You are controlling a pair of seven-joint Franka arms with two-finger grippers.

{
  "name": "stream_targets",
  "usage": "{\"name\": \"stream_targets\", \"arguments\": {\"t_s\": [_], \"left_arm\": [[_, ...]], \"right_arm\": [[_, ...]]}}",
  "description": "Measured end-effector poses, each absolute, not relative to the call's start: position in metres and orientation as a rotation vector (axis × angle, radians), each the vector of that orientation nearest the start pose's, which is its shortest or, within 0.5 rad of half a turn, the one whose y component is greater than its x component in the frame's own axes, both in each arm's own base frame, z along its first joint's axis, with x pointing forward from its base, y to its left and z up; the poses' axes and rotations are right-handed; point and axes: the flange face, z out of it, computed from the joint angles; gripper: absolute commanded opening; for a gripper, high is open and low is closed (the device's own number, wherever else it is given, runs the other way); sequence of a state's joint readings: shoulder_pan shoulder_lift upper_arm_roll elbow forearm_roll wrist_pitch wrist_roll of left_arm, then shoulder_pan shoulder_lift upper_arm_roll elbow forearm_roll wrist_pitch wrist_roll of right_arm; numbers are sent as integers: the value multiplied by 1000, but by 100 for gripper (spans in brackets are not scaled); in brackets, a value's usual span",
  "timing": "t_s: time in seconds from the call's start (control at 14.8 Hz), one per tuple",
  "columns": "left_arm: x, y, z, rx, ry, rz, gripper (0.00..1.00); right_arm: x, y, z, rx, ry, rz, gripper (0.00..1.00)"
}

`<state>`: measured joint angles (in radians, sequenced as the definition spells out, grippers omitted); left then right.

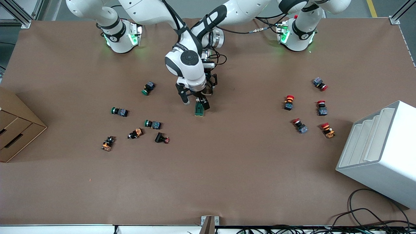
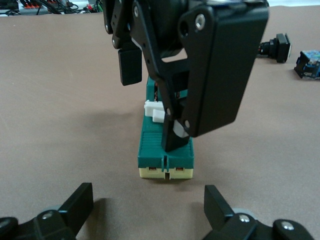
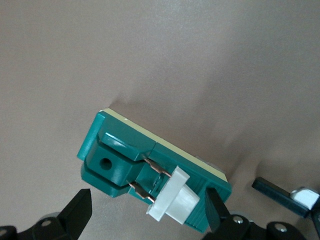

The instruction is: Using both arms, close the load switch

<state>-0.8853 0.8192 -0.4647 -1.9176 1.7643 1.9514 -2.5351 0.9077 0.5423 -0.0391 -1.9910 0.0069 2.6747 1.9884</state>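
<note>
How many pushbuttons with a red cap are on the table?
5, all toward the left arm's end: one farthest from the front camera, two mid-row, two nearest. A sixth in the other cluster cannot be ruled out.

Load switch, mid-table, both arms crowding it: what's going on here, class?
The right gripper is down over the load switch, jaws open on either side of it, with one finger against it near the white lever. The left gripper is over the table right beside the switch, jaws open and empty. Neither gripper has clamped the switch.
</note>
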Motion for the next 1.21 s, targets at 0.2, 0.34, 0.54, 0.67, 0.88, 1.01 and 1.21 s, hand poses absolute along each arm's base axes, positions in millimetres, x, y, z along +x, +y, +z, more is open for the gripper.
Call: {"name": "stream_targets", "arguments": {"t_s": [0.2, 0.34, 0.54, 0.67, 0.88, 1.01, 1.21], "left_arm": [[189, -559, 84, -2760, 54, -1531, 99], [189, -559, 84, -2760, 54, -1531, 99], [189, -559, 84, -2760, 52, -1531, 99], [189, -559, 84, -2760, 52, -1531, 99], [189, -559, 84, -2761, 49, -1532, 99], [189, -559, 84, -2761, 49, -1532, 99], [189, -559, 84, -2761, 48, -1532, 99]], "right_arm": [[404, 475, 200, -2552, 1582, -58, 100], [405, 475, 201, -2550, 1581, -61, 100], [408, 476, 204, -2542, 1580, -65, 100], [409, 476, 205, -2541, 1582, -65, 100], [413, 475, 213, -2536, 1592, -62, 100], [420, 473, 222, -2520, 1602, -63, 100], [455, 460, 237, -2452, 1617, -93, 100]]}}
